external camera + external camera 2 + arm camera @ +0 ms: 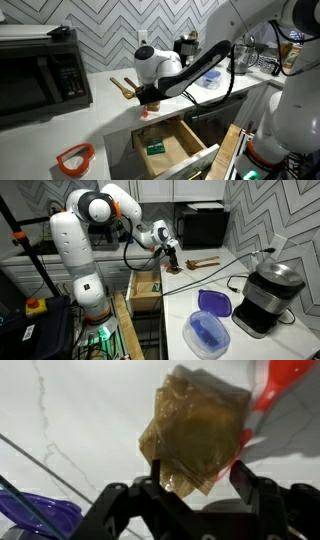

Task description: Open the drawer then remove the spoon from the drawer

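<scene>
The drawer [188, 136] stands pulled open below the counter edge, its light wood inside showing in both exterior views [146, 286]. My gripper [148, 97] hangs low over the white counter just behind the drawer [172, 260]. In the wrist view a blurred tan shape, a wrapped packet [195, 422], fills the space between the fingers of the gripper [197, 468]. The jaws stand apart; the left finger overlaps the packet's edge, while the right one sits just beside it. In the exterior views the packet shows under the gripper.
Two darker wooden utensils [122, 88] lie on the counter beside the gripper [200, 265]. A small green item [155, 147] sits in the drawer. A microwave [40, 70], an orange-red ring [75, 157], a blue box with lid [210, 330] and a steel appliance [265, 295] stand around.
</scene>
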`<act>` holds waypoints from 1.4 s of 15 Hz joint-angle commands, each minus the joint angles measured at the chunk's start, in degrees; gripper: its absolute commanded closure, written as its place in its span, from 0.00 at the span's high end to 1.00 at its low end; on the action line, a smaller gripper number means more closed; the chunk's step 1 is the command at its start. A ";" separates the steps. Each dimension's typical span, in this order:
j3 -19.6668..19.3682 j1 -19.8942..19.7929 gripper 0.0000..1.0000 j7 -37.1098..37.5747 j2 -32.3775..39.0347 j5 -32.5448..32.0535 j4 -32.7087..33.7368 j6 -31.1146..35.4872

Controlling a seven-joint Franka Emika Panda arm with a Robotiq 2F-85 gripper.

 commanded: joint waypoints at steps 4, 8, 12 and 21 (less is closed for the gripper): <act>-0.16 1.84 1.00 0.41 -5.42 -0.80 -2.25 -2.43; 0.35 1.84 1.00 -0.43 -9.39 0.50 -3.70 -1.48; 0.52 2.14 1.00 -4.58 -14.60 7.52 -6.43 0.15; 3.18 0.22 1.00 -8.82 -17.54 14.94 -6.11 -1.16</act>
